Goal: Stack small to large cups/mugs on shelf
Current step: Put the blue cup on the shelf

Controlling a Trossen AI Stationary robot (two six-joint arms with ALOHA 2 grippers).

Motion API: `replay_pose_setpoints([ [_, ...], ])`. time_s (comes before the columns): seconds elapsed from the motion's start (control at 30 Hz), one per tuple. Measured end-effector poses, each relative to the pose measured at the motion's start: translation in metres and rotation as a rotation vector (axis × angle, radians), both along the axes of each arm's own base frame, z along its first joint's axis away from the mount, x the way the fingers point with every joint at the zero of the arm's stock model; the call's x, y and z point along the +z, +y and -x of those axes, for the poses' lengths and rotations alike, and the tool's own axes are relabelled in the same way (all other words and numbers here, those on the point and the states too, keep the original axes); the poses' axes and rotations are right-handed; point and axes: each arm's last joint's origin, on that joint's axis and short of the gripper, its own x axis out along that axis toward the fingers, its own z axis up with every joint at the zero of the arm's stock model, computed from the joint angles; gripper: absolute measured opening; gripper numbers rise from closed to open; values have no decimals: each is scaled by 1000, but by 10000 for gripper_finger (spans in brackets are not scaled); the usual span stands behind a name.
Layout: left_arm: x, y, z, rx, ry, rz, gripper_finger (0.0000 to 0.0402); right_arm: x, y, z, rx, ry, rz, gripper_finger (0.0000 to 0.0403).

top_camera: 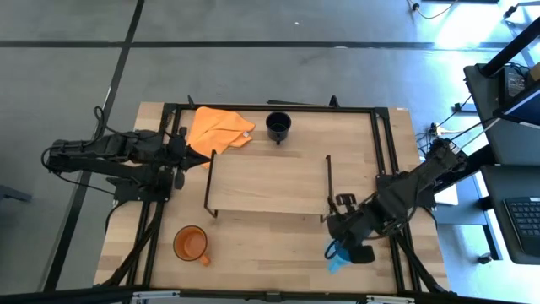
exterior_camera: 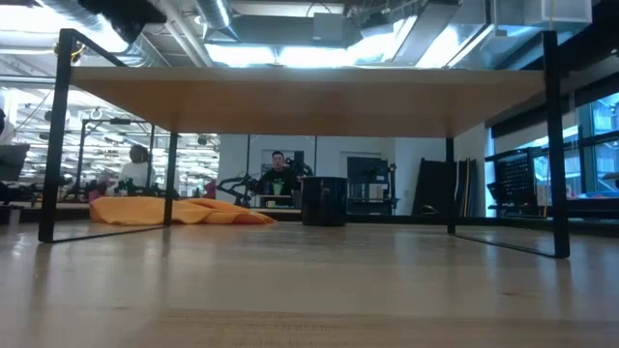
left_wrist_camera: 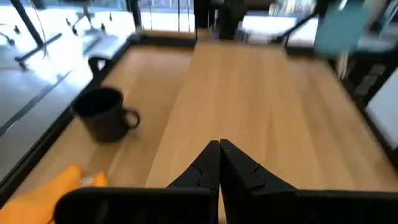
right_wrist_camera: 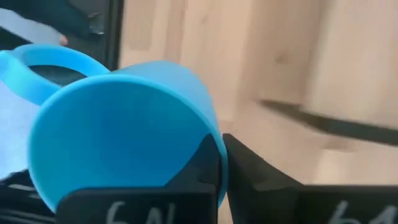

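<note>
My right gripper point(top_camera: 337, 250) is shut on the light blue mug point(top_camera: 337, 262) near the table's near right corner, just off the shelf's right end. The mug also shows in the left wrist view point(left_wrist_camera: 342, 25), up off the table. The shelf point(top_camera: 268, 181) stands mid-table on its black end frames. The black mug point(top_camera: 278, 127) stands upright on the table behind the shelf. The orange mug point(top_camera: 191, 243) stands upright near the front left. My left gripper point(top_camera: 202, 158) is shut and empty, level at the shelf's left end. My right gripper pinches the light blue mug's wall at the rim point(right_wrist_camera: 214, 146), one finger point(right_wrist_camera: 205, 165) inside the mug and one point(right_wrist_camera: 255, 177) outside. The hold is on the side away from the handle point(right_wrist_camera: 43, 62). The mug is lifted clear of the table.
An orange cloth point(top_camera: 219, 127) lies at the far left, beside the black mug and close to my left gripper. A black frame point(top_camera: 380, 127) runs around the tabletop. People and desks show in the room beyond the table point(exterior_camera: 279, 174).
</note>
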Motion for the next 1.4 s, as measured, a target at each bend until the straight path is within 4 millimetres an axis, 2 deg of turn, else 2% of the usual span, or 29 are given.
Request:
replay_pose_setpoints([
  [0.13,-5,-2,-2,-64,49,31,0,29,-23,-11,47,-73,108,9],
  [0.27,2,-6,-7,-154,23,66,0,42,-50,-32,93,-73,177,12],
  [0.47,30,-11,-13,-235,-6,54,0,45,-86,-66,163,-19,213,13],
  [0.57,38,-14,-13,-279,73,35,0,46,-100,-78,210,-16,240,14],
  [0.77,47,-19,-21,-318,256,12,0,40,-123,-93,277,-1,268,15],
  [0.97,57,-21,-34,-356,257,-45,0,27,-150,-106,264,46,234,15],
  [1.13,62,-22,-41,-362,263,-51,0,20,-162,-112,260,63,184,15],
  [1.4,61,-22,-44,-362,278,-51,0,20,-153,-112,295,48,67,16],
])
